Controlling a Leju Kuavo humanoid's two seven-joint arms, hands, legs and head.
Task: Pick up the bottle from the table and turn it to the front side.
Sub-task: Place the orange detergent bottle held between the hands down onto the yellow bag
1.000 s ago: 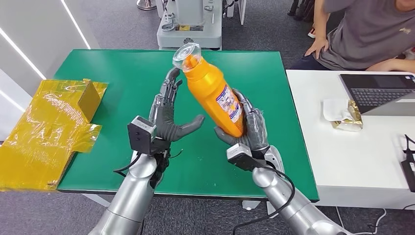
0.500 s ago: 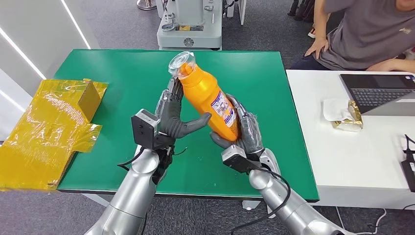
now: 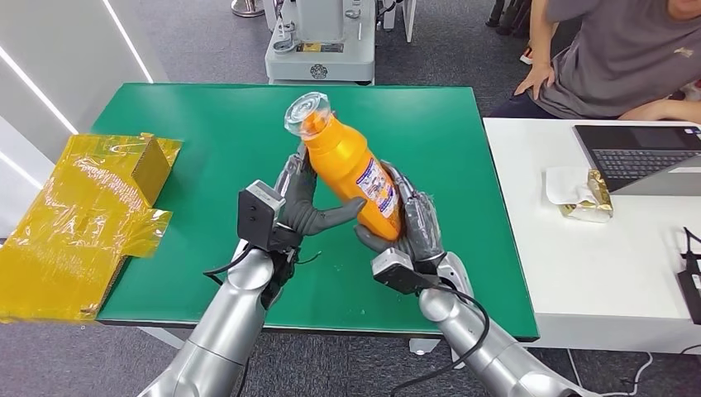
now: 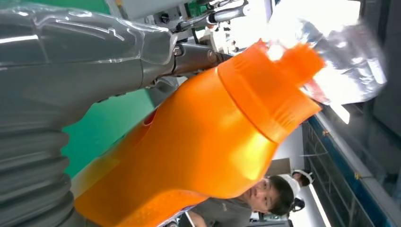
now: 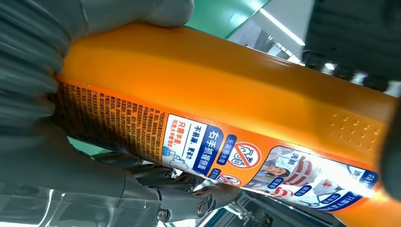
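Head view: orange detergent bottle point(image 3: 354, 169) held tilted above the green table point(image 3: 207, 132), clear cap toward the far-left, base low in the right hand point(image 3: 407, 222), which wraps its lower body. Left hand point(image 3: 307, 207) now in against the bottle's left side, thumb touching the label area, fingers up along the flank; 1.0 s ago apart from it, palm spread. Bottle a little lower and closer to the body than then. Crumpled yellow film point(image 3: 83, 215) over the table's left edge, well apart; laptop point(image 3: 641, 153) and a seated person point(image 3: 612, 58) at the white desk on the right. Left wrist view: orange shoulder and neck of the bottle point(image 4: 203, 142) under a clear cap, grey thumb point(image 4: 94, 61) alongside. Right wrist view: printed back label with warning icons on the bottle point(image 5: 227, 104), fingers point(image 5: 28, 85) closed round it.
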